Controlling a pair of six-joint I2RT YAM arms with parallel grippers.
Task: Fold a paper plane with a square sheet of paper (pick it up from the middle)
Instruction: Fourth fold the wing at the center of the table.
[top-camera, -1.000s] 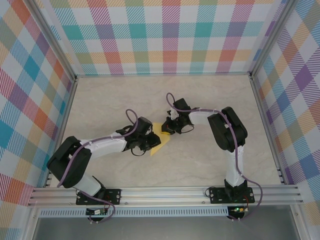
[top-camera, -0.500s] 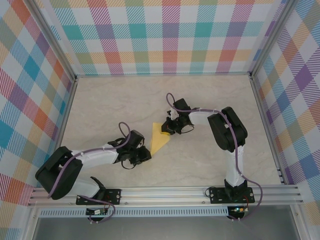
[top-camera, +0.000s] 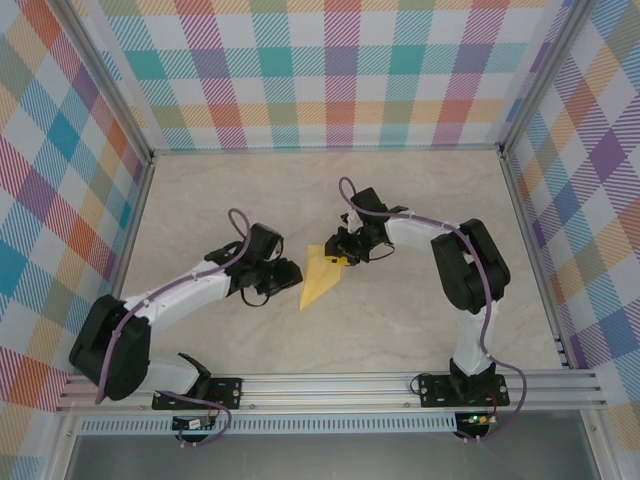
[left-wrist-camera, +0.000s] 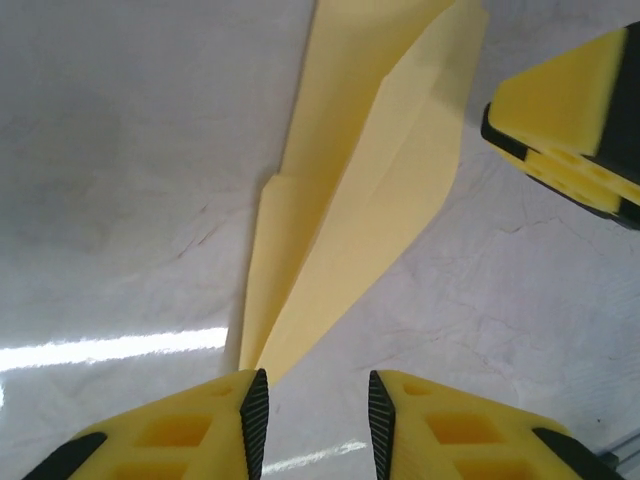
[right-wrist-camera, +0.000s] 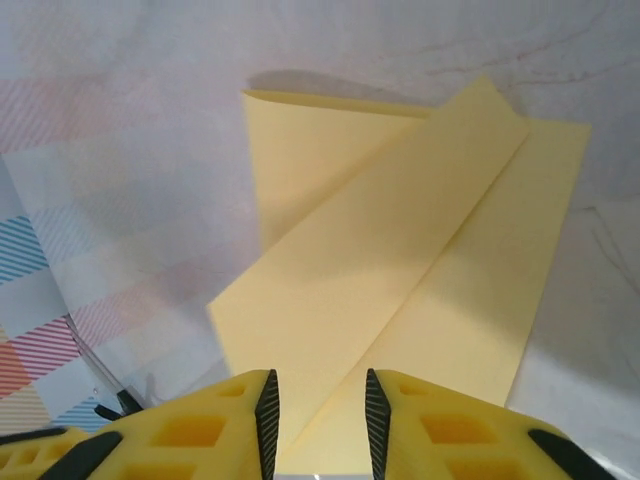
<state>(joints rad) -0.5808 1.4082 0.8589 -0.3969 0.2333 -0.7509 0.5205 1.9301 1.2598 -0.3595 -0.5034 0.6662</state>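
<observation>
Both arms reach inward, end effectors almost nose to nose.
Left end effector (top-camera: 288, 272) points right off a long, low forearm, jaws slightly parted; right end effector (top-camera: 341, 246) points left past a bent elbow, jaws parted too.

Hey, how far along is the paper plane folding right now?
Done: the thin yellow paper lies on the pale marbled table as a narrow pointed dart with a centre crease. In hand: nothing; the left jaws and right jaws stand apart on either side of it, gripping nothing. Left: probably just sharpening creases or backing away.
</observation>
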